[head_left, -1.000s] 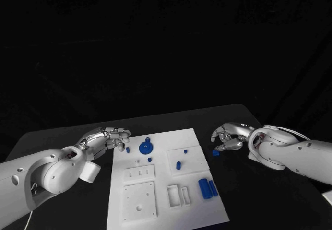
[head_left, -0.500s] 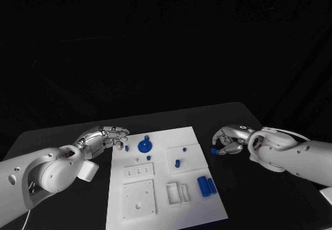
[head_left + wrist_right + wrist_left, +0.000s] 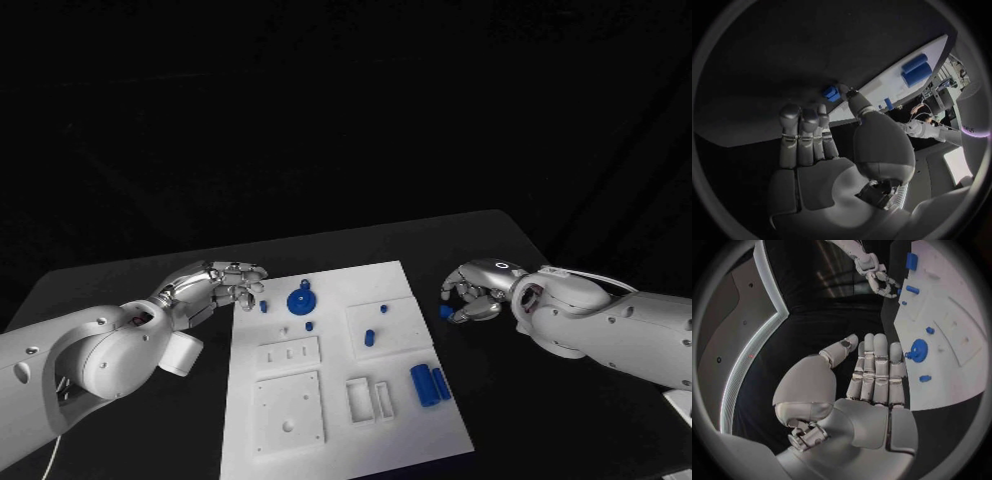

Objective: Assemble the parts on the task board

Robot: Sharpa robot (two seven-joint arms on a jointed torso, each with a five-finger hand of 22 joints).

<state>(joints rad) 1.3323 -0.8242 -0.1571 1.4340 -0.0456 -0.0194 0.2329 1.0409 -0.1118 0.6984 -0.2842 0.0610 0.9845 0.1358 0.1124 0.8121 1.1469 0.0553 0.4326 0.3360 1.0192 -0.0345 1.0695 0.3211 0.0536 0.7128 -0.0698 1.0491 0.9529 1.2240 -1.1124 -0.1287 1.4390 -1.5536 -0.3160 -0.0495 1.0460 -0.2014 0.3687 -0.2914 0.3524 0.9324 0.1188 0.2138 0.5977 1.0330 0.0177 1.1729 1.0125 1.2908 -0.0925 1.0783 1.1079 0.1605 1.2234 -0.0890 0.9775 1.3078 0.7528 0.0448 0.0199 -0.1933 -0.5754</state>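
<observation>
The white task board [image 3: 339,420] lies mid-table with several blue parts on it: a round disc [image 3: 302,302], a short peg [image 3: 369,339] and two cylinders [image 3: 430,385] side by side. A small blue part [image 3: 447,311] lies on the black table just off the board's right edge. My right hand [image 3: 476,290] hovers over it with fingers partly curled; in the right wrist view the thumb tip [image 3: 846,94] is right beside that part [image 3: 830,92], and nothing is gripped. My left hand [image 3: 216,285] is at the board's far left corner, holding nothing, its fingers [image 3: 876,367] partly curled.
White slotted blocks [image 3: 372,400] and a square plate [image 3: 290,415] stand on the board's near half. A tiny blue piece [image 3: 263,306] sits close to my left hand. Black table runs around the board on all sides.
The whole picture has shifted slightly. My right hand has come down closer to the small blue part beside the board. The left hand has barely moved.
</observation>
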